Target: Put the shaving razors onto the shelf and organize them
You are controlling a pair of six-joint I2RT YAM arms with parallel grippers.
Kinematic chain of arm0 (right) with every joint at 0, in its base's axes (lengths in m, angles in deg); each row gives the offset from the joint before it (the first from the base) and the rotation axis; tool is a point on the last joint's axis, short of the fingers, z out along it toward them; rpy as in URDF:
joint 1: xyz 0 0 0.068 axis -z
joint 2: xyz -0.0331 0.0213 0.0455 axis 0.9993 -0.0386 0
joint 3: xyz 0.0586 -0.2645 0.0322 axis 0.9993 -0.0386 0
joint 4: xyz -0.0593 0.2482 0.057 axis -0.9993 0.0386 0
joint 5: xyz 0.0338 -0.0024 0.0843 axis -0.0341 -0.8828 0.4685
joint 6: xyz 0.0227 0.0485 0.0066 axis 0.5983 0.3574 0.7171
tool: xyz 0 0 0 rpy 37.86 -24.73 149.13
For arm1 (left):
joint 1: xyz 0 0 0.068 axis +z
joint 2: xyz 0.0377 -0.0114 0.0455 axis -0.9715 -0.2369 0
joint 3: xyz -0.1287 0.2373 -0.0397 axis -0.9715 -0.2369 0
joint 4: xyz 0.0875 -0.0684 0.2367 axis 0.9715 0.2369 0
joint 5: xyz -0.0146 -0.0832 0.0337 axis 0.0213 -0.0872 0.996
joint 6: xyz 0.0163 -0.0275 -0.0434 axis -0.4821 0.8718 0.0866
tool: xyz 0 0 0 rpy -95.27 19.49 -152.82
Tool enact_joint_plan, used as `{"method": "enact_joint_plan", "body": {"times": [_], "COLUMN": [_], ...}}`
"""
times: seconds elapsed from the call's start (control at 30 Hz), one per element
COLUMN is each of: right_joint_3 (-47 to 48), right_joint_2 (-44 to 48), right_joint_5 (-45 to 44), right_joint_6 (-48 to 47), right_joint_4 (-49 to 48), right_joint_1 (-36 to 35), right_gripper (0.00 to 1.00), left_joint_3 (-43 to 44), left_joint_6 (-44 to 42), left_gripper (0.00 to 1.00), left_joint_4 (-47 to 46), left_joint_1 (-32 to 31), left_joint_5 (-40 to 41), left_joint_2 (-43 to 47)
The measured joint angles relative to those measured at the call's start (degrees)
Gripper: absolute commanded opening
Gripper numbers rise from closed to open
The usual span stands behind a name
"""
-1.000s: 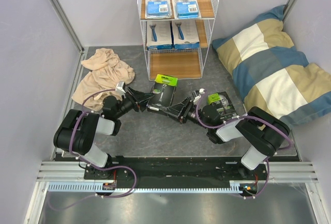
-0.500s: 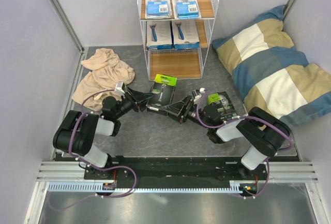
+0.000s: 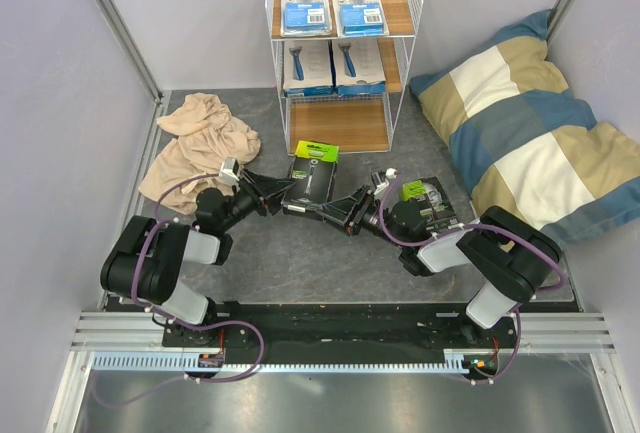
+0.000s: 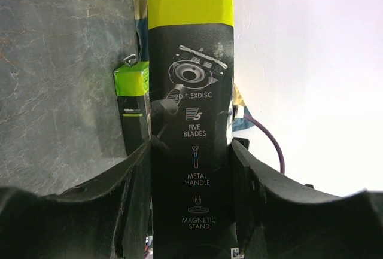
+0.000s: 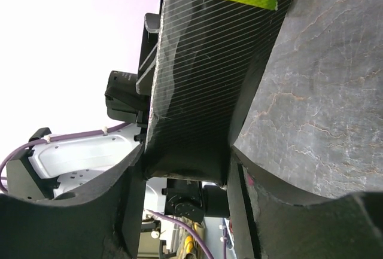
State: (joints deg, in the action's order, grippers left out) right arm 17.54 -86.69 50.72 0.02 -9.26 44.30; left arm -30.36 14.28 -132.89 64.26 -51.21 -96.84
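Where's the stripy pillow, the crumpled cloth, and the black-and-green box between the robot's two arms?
stripy pillow point(image 3: 520, 125), top view, on its blue middle stripe.
crumpled cloth point(image 3: 200, 143), top view, on its middle folds.
black-and-green box point(image 3: 310, 181), top view, on its black front.

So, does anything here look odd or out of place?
The left hand and right hand both clamp one black-and-green box from opposite sides; a second box lies partly under the right arm.
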Motion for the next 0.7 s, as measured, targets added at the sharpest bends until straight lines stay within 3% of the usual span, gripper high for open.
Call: {"method": "enact_joint_plan", "body": {"times": [0.1,0.33,0.4,0.53,0.57,0.63,0.67,0.7], "right_joint_3": [0.0,-0.02,-0.02,0.0,0.0,0.0,0.0,0.0], "right_joint_2": [0.61,3.28,3.48,3.52,3.52,3.52,3.5,3.5], "right_joint_5": [0.09,1.44,2.14,3.43,3.72,4.42,4.59,4.66], "right_joint_6": [-0.13,-1.16,-1.42,-1.75,-1.88,-2.1,-2.23,-2.47], "right_joint_4": [1.01,3.98,4.15,4.39,4.42,4.42,4.42,4.46], "right_joint_1": [0.33,3.85,4.83,5.53,5.64,5.95,6.01,6.12], "right_gripper": [0.29,0.24,0.23,0.21,0.2,0.19,0.19,0.18], "left_joint_3": [-0.46,-1.36,-1.53,-1.55,-1.55,-1.55,-1.55,-1.53], "left_joint_6": [0.0,-0.02,-0.04,-0.07,-0.07,-0.11,-0.11,-0.17], "left_gripper": [0.02,0.02,0.07,0.35,0.5,0.64,0.8,0.89], "left_joint_4": [-0.04,-0.74,-0.85,-0.83,-0.83,-0.85,-0.87,-0.98], "left_joint_1": [-0.04,-0.61,-0.79,-0.87,-0.87,-0.85,-0.85,-0.85], "left_joint_5": [0.04,-0.15,-0.28,-0.68,-0.83,-1.2,-1.42,-1.81], "left_joint_2": [0.13,0.33,0.33,0.31,0.28,0.24,0.17,0.04]}}
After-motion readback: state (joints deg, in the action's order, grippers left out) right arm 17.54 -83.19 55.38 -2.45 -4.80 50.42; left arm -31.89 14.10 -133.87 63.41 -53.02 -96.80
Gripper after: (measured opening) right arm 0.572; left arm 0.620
